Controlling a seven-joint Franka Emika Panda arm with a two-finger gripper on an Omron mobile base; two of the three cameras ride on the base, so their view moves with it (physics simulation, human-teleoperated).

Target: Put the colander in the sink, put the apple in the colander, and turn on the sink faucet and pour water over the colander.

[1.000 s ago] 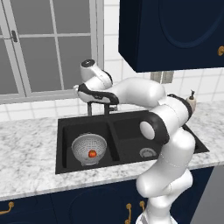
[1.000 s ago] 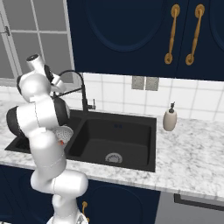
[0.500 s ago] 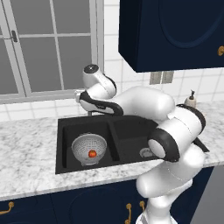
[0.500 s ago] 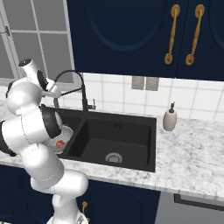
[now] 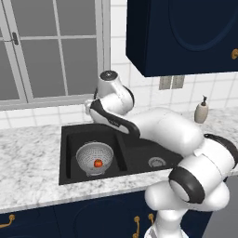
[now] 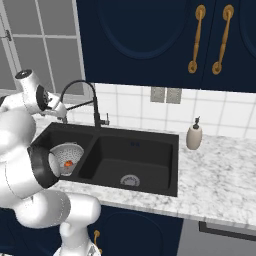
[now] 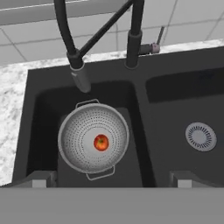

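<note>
In the hand view, going from the left of the frame, the marble counter (image 7: 11, 113) is giving way to the black sink (image 7: 140, 94). The colander (image 7: 93, 138) is sitting in the left basin, lower left of centre, with its two wire handles pointing up and down the frame. The apple (image 7: 101, 142) is lying at its middle, touching the perforated floor. Above the colander, the sink faucet (image 7: 133, 39) is arching across the top of the frame, its spray head hanging over the upper rim of the colander. No water is flowing.

Right of the faucet's upright stem, the small side lever (image 7: 159, 37) is sticking up and to the right, in the upper middle-right of the frame. Further right, the silver drain (image 7: 200, 136) is marking the other basin.

The gripper (image 7: 109, 179) is standing wide apart and holding nothing, its two tips rising at the bottom edge, one at lower left and one at lower right. The lever is lying well above and to the right of the midpoint between them. Its long axis is running steeply up the frame, tilted a little rightward. The coming move probably calls for pushing forward and right toward that lever.

In the left base view, the colander (image 5: 94, 159) and apple (image 5: 98, 163) are sitting at centre left.
</note>
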